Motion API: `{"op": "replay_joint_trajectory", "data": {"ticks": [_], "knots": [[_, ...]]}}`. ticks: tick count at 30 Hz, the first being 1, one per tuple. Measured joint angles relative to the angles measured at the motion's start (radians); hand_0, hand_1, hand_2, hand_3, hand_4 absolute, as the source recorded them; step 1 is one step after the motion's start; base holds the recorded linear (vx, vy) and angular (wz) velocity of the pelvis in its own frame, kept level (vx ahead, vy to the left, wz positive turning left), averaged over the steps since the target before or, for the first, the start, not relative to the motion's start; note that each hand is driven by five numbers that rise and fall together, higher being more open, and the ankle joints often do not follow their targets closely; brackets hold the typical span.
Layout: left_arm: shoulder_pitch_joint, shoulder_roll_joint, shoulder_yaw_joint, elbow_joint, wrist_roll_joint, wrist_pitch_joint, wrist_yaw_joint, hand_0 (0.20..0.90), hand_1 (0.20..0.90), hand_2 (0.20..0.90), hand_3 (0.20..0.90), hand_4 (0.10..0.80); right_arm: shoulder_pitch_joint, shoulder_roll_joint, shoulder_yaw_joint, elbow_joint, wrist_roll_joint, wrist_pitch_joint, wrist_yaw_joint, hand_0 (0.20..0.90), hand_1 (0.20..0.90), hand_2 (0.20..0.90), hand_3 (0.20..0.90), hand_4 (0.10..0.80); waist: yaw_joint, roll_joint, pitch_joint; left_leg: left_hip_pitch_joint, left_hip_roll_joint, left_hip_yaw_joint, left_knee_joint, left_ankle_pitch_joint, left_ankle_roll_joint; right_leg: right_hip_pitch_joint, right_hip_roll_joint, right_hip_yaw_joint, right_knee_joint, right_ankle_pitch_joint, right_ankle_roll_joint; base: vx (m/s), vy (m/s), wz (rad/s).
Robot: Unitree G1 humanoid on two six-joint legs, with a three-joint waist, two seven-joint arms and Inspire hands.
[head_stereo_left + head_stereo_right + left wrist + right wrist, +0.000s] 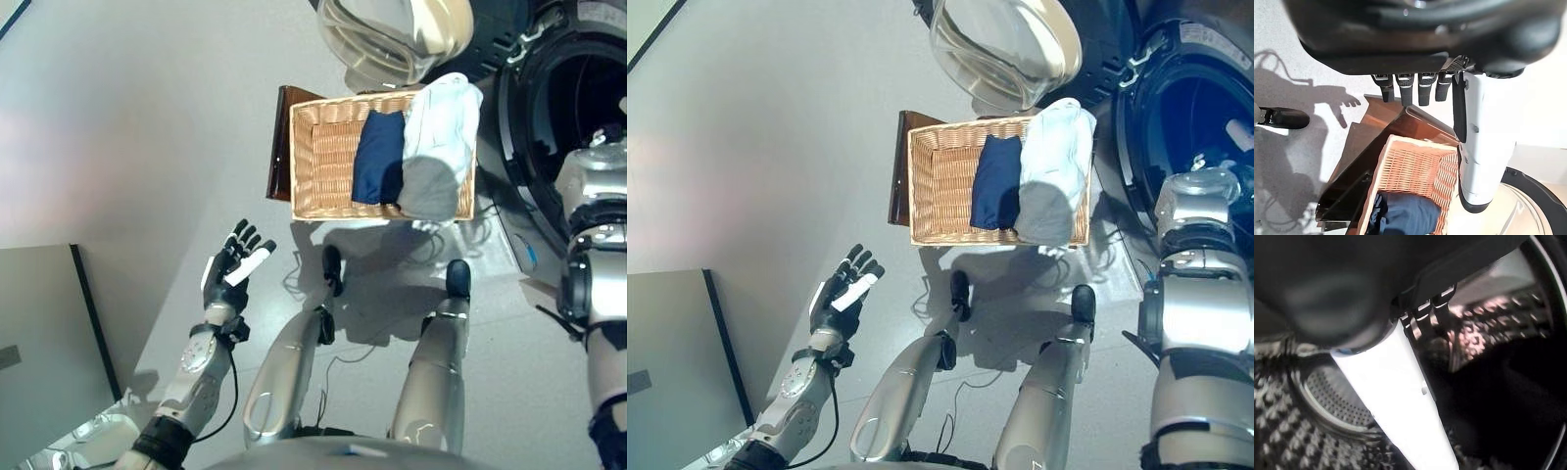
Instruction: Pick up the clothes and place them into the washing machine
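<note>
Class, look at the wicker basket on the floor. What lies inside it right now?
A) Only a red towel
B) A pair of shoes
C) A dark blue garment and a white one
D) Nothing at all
C: the wicker basket holds a dark blue garment beside a white garment draped over its rim.

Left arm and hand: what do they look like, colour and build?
The left arm is silver-grey with rounded shells and a dark wrist band. The left hand is dark, with black fingers in a row that carry pale metal insets, and a thumb under a smooth white cover.
</note>
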Motion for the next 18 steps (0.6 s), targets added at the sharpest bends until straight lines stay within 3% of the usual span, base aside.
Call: {"op": "replay_joint_trajectory", "data": {"ticks": [8, 18], "knots": [[-0.021, -0.003, 0.002, 0.0, 0.016, -0.004, 0.002, 0.9, 0.9, 0.9, 0.9, 0.8, 0.061, 0.069, -0.039, -0.027, -0.052, 0.011, -0.046, 0.9, 0.9, 0.9, 0.9, 0.8, 0.011, 0.0, 0.0, 0.001, 0.003, 0.0, 0.001, 0.001, -0.001, 0.002, 0.006, -0.002, 0.001, 0.0, -0.001, 0.0, 0.0, 0.0], [-0.02, -0.035, 0.026, 0.0, 0.035, -0.022, 0.017, 0.9, 0.9, 0.9, 0.9, 0.8, 0.251, 0.242, -0.043, -0.225, -0.139, -0.018, -0.057, 0.9, 0.9, 0.9, 0.9, 0.8, 0.02, 0.0, 0.0, 0.0, 0.006, -0.004, 0.006, 0.0, -0.004, 0.004, 0.008, -0.005, 0.006, -0.001, -0.003, 0.0, 0.0, 0.0]]}}
